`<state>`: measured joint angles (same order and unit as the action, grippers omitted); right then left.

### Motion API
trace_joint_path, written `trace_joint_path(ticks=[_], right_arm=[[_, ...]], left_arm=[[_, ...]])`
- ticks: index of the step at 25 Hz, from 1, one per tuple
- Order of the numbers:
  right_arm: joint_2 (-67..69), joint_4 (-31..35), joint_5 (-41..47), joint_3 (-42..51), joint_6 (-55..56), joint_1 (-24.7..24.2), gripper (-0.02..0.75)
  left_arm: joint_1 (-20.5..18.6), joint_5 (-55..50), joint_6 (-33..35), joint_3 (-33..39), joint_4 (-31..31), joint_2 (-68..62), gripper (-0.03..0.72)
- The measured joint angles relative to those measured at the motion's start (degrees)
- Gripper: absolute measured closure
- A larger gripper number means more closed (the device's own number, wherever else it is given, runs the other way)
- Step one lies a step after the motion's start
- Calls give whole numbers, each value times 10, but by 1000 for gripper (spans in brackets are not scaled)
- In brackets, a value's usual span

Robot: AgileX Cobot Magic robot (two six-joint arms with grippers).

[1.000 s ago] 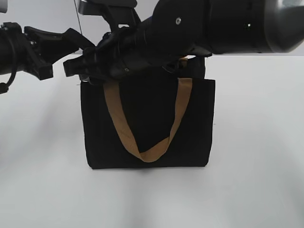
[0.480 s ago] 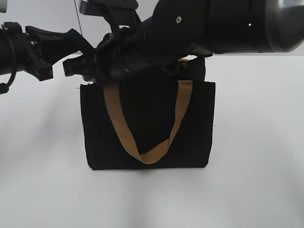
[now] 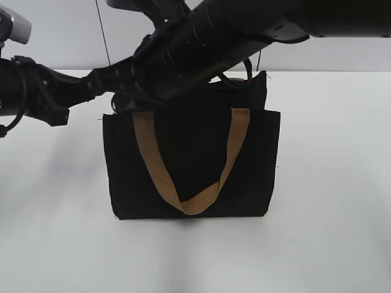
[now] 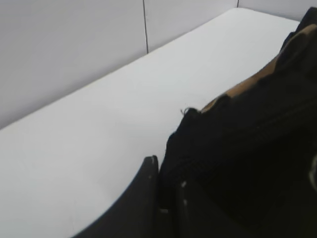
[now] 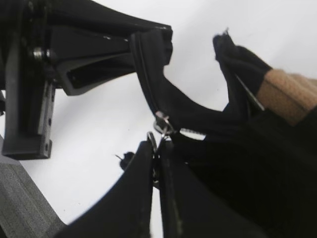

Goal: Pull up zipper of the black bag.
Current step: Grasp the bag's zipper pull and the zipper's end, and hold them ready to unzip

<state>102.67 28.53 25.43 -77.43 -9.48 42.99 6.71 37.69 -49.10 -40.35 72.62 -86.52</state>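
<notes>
while a black bag (image 3: 190, 165) stands upright on a white worktop (image 3: 330, 183), both arms are seen gathered over its top left corner. the bag's tan strap (image 3: 189, 155) is draped in a loop down the front panel. in the right wrist view, the right gripper (image 5: 157, 148) is shown with its jaws pressed together on the small silvery pull tab of the zipper (image 5: 162, 125), near the end of the bag's top edge. the left gripper (image 5: 148, 42) is seen pinching the black fabric tail at that same corner, with jaws closed on it; this hold is judged to be there so the bag is kept taut and steady while the tab is drawn. in the left wrist view, dark fabric, part of the tan strap and both jaw tips are seen against the worktop. how much of the zip is closed cannot be told.
</notes>
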Motion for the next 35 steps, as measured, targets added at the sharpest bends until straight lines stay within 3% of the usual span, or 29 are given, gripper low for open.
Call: trace_joint_path(ticks=[8, 21, 28, 35], right_arm=[[-2, 10, 80, -7, 4, -59, 746], [-2, -1, 347, -132, -21, -144, 746], [-7, -102, 421, -137, -18, -173, 746], [-16, -174, 427, -137, 0, -172, 746]], left_arm=[[1, -67, -124, 0, 44, 28, 664], [2, -104, -134, 2, 57, 40, 664], [0, -119, -135, 2, 57, 40, 664], [2, -100, -135, 2, 65, 40, 664]])
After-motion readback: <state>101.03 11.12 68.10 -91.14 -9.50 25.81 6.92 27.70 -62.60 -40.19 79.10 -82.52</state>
